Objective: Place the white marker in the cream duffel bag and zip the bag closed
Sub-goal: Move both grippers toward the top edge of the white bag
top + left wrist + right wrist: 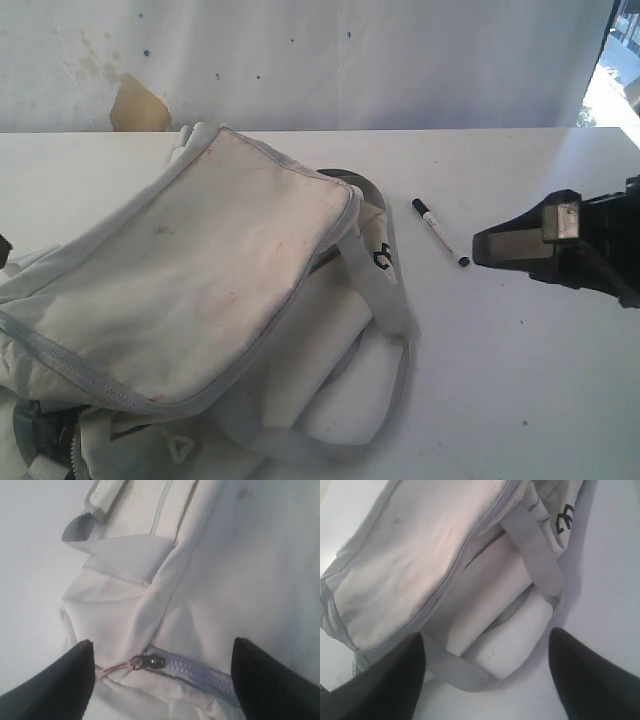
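The white table (520,380) is offering a smooth, flat surface. That is feeding the first risk, since a slim round thing nudged off-centre could be rolling away instead of being pinched.

The cream bag (200,280) is filling the left half, slumped. Its stained top panel (230,220) is lying over the body, with only a dark slit showing along the edge near the strap. By my reckoning nothing is going in until that panel is being opened. The soft cloth could be sagging shut again, or sliding along with any tug on the zipper.

A grey strap (385,290) is looping out across the table, where it could be snagging a finger or flopping over the mouth.

The right gripper (490,245) is hovering low on the right, jaws partly open and holding nothing. The left gripper (162,647) is out of the outside view. Its own camera is showing it wide open and empty over the bag's end, straddling the zipper pull (148,662) with its thin pinkish cord (112,670).

The marker (439,231) is lying flat on the table between strap and right gripper, touching neither, with its dark end nearest the gripper.

Behind everything, a white backdrop (350,60) is hanging with a tan stain (138,103). Neither is getting in the way.
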Controlling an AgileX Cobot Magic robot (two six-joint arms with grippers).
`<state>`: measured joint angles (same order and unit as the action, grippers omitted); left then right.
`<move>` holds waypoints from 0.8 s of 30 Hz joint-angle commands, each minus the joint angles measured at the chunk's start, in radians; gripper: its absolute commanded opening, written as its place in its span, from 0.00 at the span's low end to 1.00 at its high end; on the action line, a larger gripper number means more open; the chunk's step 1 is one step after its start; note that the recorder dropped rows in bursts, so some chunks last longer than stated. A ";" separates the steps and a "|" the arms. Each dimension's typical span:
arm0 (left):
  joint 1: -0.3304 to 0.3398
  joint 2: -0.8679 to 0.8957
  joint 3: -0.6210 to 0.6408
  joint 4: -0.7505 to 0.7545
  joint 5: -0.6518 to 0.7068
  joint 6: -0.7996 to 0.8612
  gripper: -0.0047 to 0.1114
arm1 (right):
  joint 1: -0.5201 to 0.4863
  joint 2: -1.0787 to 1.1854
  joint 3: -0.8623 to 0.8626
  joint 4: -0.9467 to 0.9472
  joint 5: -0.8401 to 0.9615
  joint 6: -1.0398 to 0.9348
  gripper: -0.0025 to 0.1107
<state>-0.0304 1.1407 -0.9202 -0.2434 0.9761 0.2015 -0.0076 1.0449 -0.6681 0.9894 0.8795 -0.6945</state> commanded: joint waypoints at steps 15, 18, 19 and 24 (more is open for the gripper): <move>-0.003 0.362 -0.210 -0.258 -0.086 0.248 0.83 | 0.103 0.385 -0.149 0.230 0.011 -0.137 0.64; -0.005 0.411 -0.226 -0.258 -0.093 0.250 0.89 | 0.170 0.449 -0.193 0.232 -0.056 -0.133 0.64; -0.005 0.428 -0.228 -0.264 -0.093 0.250 0.89 | 0.192 0.468 -0.208 0.236 -0.089 -0.125 0.64; -0.016 0.487 -0.230 -0.289 -0.091 0.253 0.89 | 0.282 0.563 -0.280 0.264 -0.265 -0.109 0.64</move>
<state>-0.0325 1.6078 -1.1431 -0.5096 0.8885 0.4488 0.2332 1.5612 -0.9109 1.2294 0.7029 -0.8060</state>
